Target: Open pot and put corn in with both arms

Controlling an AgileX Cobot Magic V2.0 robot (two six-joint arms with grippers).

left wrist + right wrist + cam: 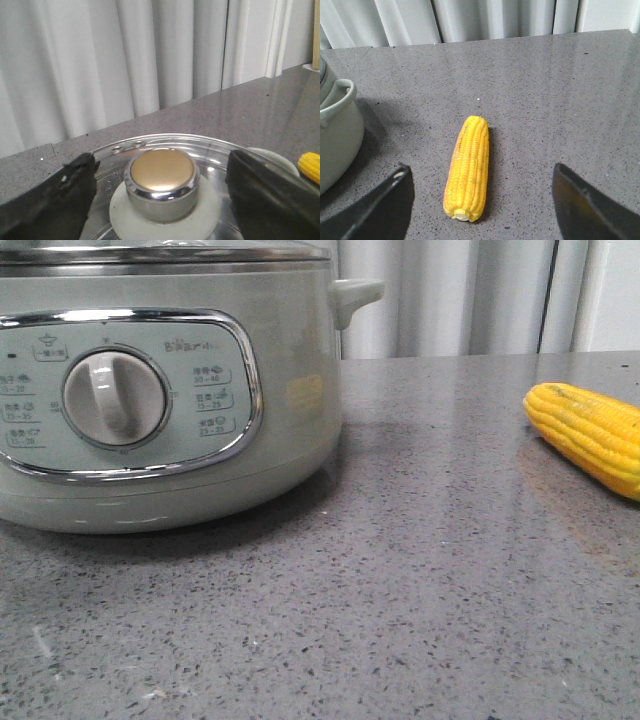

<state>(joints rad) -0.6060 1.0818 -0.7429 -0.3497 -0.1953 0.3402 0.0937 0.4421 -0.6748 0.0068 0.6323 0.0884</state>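
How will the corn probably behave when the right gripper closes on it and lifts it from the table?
The corn lies on its rounded side, so it may roll if nudged sideways. Its cob looks stiff, so it should not bend when lifted. The open right gripper straddles it; the tapered shape and smooth kernels might let it slip.

Pot [170, 390] cut off at the front view's left and top edges, its panel lettering too small to read, corn [590, 435] running off the right edge, both grippers' finger bases cropped in the wrist views
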